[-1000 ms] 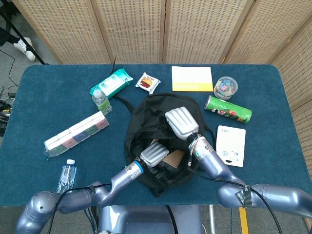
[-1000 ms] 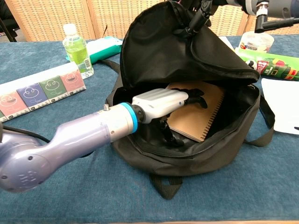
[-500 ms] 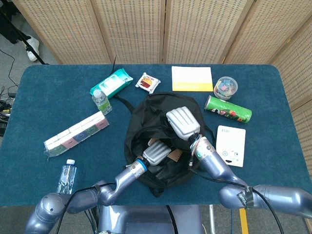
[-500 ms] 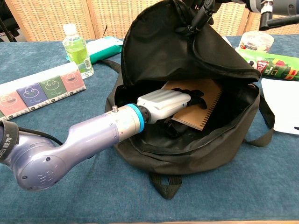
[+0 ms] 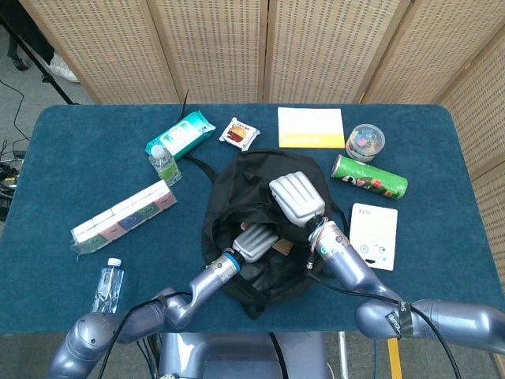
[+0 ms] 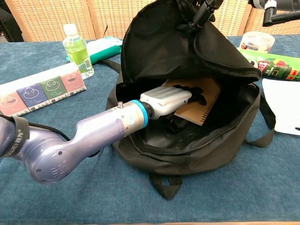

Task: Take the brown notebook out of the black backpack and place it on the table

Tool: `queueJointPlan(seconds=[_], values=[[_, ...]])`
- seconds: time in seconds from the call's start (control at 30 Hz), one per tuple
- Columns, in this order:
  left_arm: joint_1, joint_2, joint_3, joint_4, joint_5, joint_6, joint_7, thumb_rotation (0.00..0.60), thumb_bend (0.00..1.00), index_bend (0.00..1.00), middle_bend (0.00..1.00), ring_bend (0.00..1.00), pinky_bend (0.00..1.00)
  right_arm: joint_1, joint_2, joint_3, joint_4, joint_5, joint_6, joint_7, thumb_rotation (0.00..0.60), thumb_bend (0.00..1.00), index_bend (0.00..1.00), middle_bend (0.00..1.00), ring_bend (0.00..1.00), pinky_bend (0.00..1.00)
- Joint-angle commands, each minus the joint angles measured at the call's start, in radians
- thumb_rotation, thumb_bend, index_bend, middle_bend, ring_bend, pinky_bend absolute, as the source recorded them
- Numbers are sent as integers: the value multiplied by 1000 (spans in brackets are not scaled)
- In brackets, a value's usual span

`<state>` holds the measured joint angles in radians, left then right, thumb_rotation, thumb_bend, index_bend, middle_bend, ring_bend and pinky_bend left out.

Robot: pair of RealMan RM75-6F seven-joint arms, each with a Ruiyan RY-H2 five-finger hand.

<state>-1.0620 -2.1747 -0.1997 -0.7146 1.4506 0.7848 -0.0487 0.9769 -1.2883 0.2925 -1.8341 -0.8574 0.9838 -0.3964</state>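
The black backpack (image 5: 237, 207) lies in the middle of the table, mouth towards me, with the same backpack (image 6: 187, 51) filling the chest view. My right hand (image 5: 296, 198) holds its top flap up; only its dark fingertips (image 6: 204, 10) show at the chest view's top edge. My left hand (image 5: 256, 241) reaches into the opening. There its black fingers (image 6: 194, 95) lie on the cover of the brown spiral notebook (image 6: 207, 102), with the thumb under it. My left hand (image 6: 165, 100) grips the notebook, which is tilted up off the bag's floor. A corner of the notebook (image 5: 286, 249) shows from above.
A green-label bottle (image 5: 164, 164), a teal wipes pack (image 5: 180, 134) and a row of tissue packs (image 5: 125, 212) lie left of the bag. A second bottle (image 5: 108, 284) lies front left. A yellow pad (image 5: 311, 127), tub (image 5: 365, 142), green can (image 5: 368, 177) and white card (image 5: 373, 235) sit right.
My left hand has pushed deeper into the bag and closed on the notebook, whose near edge has risen. The right hand keeps the flap up, slightly higher.
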Motion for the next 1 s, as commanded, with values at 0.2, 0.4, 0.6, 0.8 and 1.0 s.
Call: queueJointPlan(seconds=[0.2,0.4,0.6,0.8,1.0], values=[[-43,-24,-28,66,-26,-39,-14,600,502,215,21,27,166,2,1,-2,2,4,2,1,600,646,700,704,730,702],[-42,-47,-33,101,-27,5,-10,600,524,454,252,244,413,3,3,1,4,3,4,9,600,646,700,704,730,703],[-30,-52,-29,110,-11,81,-36,600,535,687,429,400,548,1,5,3,12,-1,4,23,600,646,700,704,730,702],[-6,-30,3,90,17,126,-70,600,535,755,490,453,585,2,4,10,33,3,12,23,600,646,700,704,730,702],[27,12,31,32,45,184,-101,600,534,775,513,468,598,4,-1,16,60,20,16,27,600,646,700,705,730,702]])
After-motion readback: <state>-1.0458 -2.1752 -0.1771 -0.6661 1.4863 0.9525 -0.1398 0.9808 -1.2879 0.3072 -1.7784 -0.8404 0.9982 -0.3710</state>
